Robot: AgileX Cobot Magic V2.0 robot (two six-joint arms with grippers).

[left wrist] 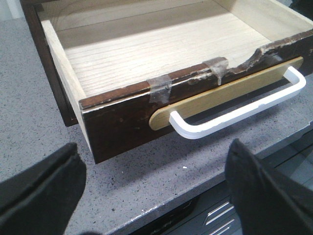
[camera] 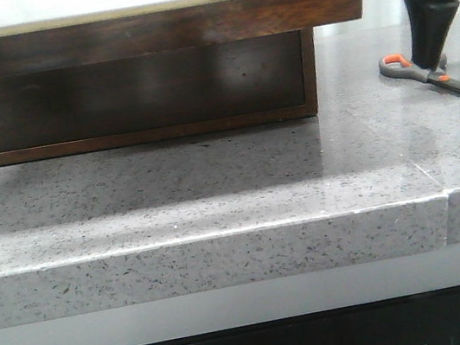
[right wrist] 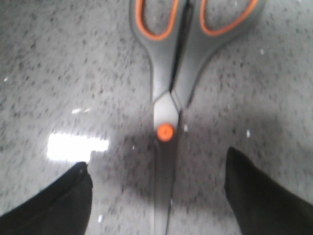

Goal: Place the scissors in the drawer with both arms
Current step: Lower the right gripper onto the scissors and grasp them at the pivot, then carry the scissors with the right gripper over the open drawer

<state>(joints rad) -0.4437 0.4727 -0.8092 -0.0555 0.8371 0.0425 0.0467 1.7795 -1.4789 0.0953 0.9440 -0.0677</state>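
Front: drawer [camera: 143, 11] pulled out over the counter [camera: 217, 201]; scissors [camera: 433, 74] flat on the far right, right gripper [camera: 432, 40] just above them. Left wrist: left gripper [left wrist: 156, 191] jaws open, facing the white handle [left wrist: 234, 110], drawer empty. Right wrist: jaws open, straddling the blades below the pivot. Risk: thin, flat blades may slip or skid when pinched.

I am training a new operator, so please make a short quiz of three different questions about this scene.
1. True or false: the scissors lie inside the drawer.
2. What colour is the drawer handle?
3. The right gripper is: A) open above the blades, B) shut on the handle loops.

Key:
1. False, they lie on the counter.
2. White.
3. A.
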